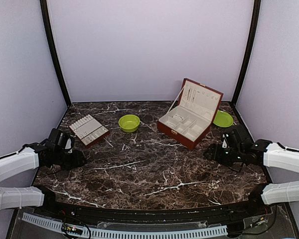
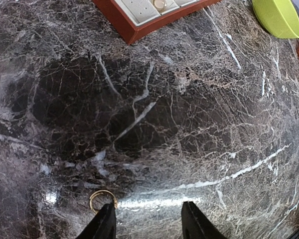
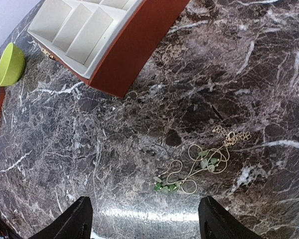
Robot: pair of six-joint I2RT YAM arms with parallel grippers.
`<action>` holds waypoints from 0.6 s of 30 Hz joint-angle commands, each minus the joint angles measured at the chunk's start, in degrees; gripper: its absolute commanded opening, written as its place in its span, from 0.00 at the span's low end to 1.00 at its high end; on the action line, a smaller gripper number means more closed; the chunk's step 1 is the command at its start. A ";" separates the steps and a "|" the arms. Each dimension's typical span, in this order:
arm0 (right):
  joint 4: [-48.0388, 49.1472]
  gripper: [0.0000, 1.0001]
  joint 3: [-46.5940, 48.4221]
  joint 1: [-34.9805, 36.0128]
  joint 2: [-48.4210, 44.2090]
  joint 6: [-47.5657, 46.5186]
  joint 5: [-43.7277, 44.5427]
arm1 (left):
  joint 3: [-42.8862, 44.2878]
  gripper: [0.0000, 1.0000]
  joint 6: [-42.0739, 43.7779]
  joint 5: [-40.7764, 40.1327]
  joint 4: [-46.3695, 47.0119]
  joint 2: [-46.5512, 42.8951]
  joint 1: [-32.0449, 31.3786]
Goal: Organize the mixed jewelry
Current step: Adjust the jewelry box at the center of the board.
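In the left wrist view a small gold-toned ring [image 2: 102, 199] lies flat on the dark marble, just ahead of the tip of my left gripper's left finger [image 2: 105, 221]. The left gripper [image 2: 148, 219] is open and low over the table with nothing between its fingers. In the right wrist view a fine chain with green beads [image 3: 199, 169] lies tangled on the marble, just ahead of my right gripper [image 3: 147, 219] and nearer its right finger. That gripper stands wide open and empty. Seen from above, the left gripper [image 1: 77, 159] is at the table's left and the right gripper [image 1: 209, 153] at its right.
An open red-brown jewelry box [image 1: 189, 117] with cream compartments stands at the back right, close ahead of the right gripper. A flat red-brown tray [image 1: 88, 130] lies back left. Between them sits a lime-green bowl [image 1: 129, 123]; a green plate [image 1: 223, 118] lies to the right of the box.
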 commanded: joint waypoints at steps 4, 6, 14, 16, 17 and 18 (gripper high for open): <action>-10.04 0.66 -0.51 5.84 -1.40 6.82 1.22 | -1.62 0.48 -2.46 0.54 0.71 -3.46 -0.21; -11.72 0.63 -0.54 7.81 -1.97 8.13 0.29 | -1.67 0.48 -2.80 1.29 1.23 -3.69 -0.21; -15.77 0.52 -1.37 16.14 -3.08 12.06 0.26 | 1.06 0.49 -2.18 2.66 -0.95 -2.29 -0.21; -15.94 0.47 -1.81 17.52 -2.39 12.29 -0.03 | 1.98 0.50 -1.79 2.59 -1.69 -2.29 -0.21; -16.09 0.45 -1.77 18.32 -1.91 12.46 0.26 | 2.45 0.50 -1.67 2.57 -2.05 -2.29 -0.21; -16.20 0.42 -1.72 19.01 -1.26 12.83 0.72 | 2.90 0.50 -1.57 2.40 -2.37 -2.35 -0.21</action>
